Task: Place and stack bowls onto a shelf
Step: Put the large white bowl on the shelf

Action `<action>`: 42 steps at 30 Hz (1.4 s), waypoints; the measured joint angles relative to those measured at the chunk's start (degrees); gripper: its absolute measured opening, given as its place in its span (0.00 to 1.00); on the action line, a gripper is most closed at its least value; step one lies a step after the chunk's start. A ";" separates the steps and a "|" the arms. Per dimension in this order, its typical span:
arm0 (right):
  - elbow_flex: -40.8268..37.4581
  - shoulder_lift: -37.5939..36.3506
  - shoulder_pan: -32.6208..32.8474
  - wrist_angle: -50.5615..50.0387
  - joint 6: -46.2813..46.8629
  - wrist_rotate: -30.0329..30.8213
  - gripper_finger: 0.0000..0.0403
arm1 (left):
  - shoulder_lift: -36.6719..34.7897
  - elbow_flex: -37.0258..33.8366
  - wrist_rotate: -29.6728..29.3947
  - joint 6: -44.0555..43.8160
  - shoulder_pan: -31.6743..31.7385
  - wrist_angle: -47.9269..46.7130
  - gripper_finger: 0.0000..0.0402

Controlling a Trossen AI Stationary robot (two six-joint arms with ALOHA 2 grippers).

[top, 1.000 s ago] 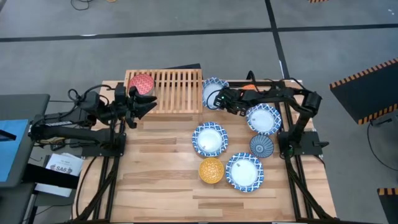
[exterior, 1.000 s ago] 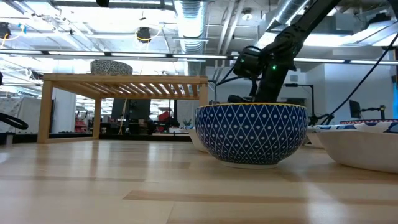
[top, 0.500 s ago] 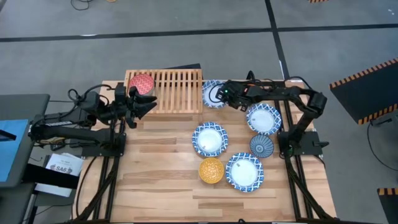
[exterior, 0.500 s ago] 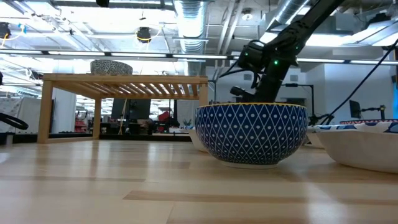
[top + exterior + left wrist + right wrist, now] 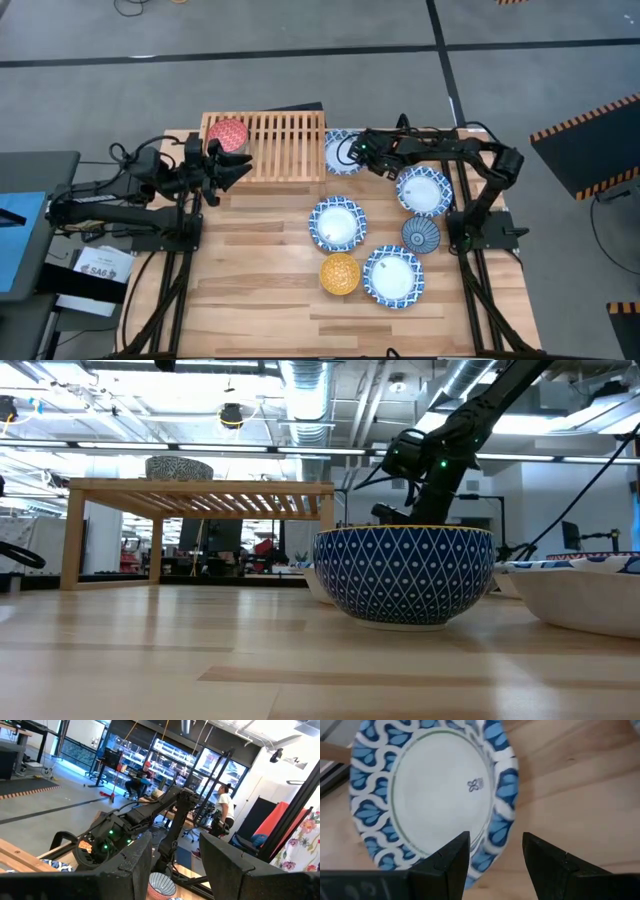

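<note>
Wooden table (image 5: pixel 260 300) carries shelf (image 5: pixel 285 145) and six bowls (image 5: pixel 338 222).

Even overhead light is falling on the tabletop (image 5: pixel 260 290), casting only soft, short shadows beside the arms. At table height, ceiling fixtures (image 5: pixel 232 412) are glowing brightly and the near tabletop is blurring out of focus. Daylight is glaring through the far windows (image 5: pixel 175 757) in the left wrist view. The patterned bowl (image 5: pixel 432 795) is looking slightly soft up close.
</note>
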 joint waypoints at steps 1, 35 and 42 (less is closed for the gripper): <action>0.02 -0.12 -0.09 0.05 -0.13 0.00 0.52 | 0.00 0.00 0.00 0.00 -0.02 0.02 0.37; 0.00 0.73 -2.33 0.86 1.10 0.36 0.27 | 0.02 0.01 0.00 -2.87 -0.02 0.00 0.37; 0.00 0.73 -2.33 0.63 0.03 0.17 0.37 | 0.02 0.02 0.00 -2.97 -0.01 0.00 0.37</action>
